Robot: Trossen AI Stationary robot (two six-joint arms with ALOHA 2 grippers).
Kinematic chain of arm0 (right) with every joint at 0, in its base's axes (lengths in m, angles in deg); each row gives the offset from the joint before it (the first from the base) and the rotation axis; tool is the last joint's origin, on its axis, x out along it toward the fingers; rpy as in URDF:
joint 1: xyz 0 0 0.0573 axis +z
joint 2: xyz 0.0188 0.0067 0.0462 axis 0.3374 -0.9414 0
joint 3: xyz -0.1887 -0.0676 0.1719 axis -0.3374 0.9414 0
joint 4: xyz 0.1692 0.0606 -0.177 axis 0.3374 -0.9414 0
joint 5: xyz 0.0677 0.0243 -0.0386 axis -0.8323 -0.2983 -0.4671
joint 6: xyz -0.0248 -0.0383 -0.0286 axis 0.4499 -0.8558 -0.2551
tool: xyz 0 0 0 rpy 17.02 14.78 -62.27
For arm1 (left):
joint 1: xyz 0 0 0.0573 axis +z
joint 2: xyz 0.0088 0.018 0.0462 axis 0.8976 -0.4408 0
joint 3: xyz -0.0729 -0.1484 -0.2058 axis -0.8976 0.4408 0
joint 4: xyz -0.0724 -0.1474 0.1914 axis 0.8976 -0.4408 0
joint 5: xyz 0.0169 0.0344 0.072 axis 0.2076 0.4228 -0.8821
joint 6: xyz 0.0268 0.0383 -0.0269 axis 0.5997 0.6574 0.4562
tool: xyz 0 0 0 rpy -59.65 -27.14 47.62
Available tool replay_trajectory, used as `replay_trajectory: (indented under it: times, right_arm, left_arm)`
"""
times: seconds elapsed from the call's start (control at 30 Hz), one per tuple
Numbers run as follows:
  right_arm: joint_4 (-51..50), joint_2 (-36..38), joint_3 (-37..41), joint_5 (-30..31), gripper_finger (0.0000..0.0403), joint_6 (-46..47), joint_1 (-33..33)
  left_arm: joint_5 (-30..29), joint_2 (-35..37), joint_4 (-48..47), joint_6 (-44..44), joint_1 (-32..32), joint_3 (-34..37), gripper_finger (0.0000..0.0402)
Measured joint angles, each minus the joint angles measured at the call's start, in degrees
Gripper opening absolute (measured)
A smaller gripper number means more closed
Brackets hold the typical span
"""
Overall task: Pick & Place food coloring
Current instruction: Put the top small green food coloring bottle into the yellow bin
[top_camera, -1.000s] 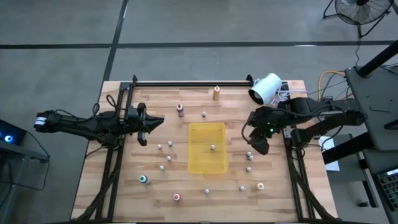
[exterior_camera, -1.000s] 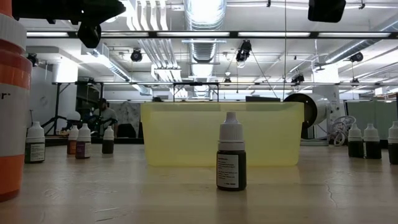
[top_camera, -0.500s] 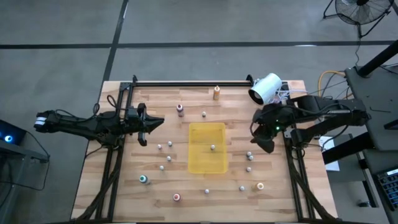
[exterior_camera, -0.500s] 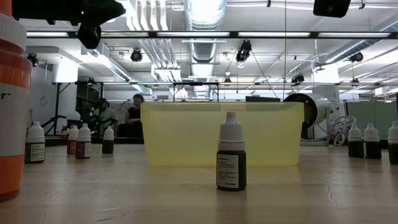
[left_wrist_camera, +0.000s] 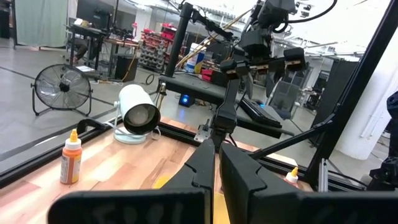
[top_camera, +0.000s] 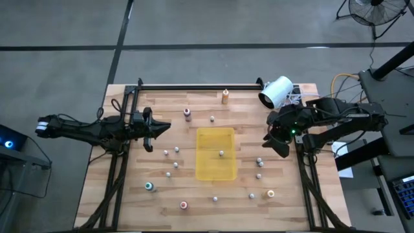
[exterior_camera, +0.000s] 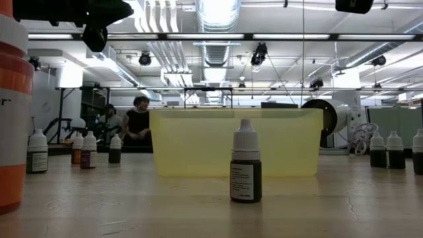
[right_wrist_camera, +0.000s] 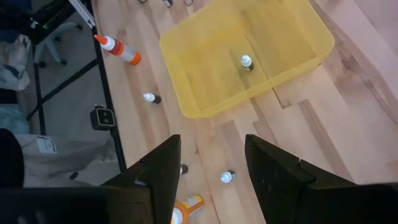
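Pulling back toward the table's right edge, the right gripper (top_camera: 282,144) has shifted outward over the last second, away from the yellow tray (top_camera: 215,153), and it carries nothing. Fingers (right_wrist_camera: 163,167) spread, with bare wood and one small bottle (right_wrist_camera: 228,177) showing in the gap between them, well below. Largest first: the wooden table (top_camera: 129,194), then the tray at its middle, well ahead of the right fingers. The white cylinder (top_camera: 276,92) lies near the far right corner, just behind the right arm. The left gripper (top_camera: 162,126) hangs unmoved over the left side, fingers (left_wrist_camera: 202,165) pressed together on nothing — waiting arm.

Food coloring: one small bottle (top_camera: 221,153) already in the tray, the rest scattered on the wood around it. An orange-topped bottle (top_camera: 225,96) stands at the far edge and a maroon-topped one (top_camera: 187,114) nearer the left fingers. A teal-topped one (top_camera: 149,186) and a pink-topped one (top_camera: 184,205) sit at the near side. A cluster of whitish ones (top_camera: 259,162) lies just below the right fingers. In the low view a person (exterior_camera: 137,119) has walked in behind the tray.

Judgement — one drop looks done, and the empty retreat means the arm is likely lining up for the next bottle, probably from that nearby cluster. Most bottles still out.
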Motion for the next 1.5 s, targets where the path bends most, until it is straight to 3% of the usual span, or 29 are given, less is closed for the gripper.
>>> replay_trajectory:
  times: [1.23, 1.5]
  right_arm:
    - [-1.77, -1.61, 0.04, 0.02, 0.0169, -0.87, 0.01]
    - [-4.94, -1.72, 0.34, 0.94, 0.0169, 6.86, 0.01]
  left_arm:
    - [-0.01, 0.01, -0.09, 0.0, -0.02, 0.0, 0.0]
    - [-0.01, 0.01, -0.11, 0.0, 0.0, 0.0, 0.0]
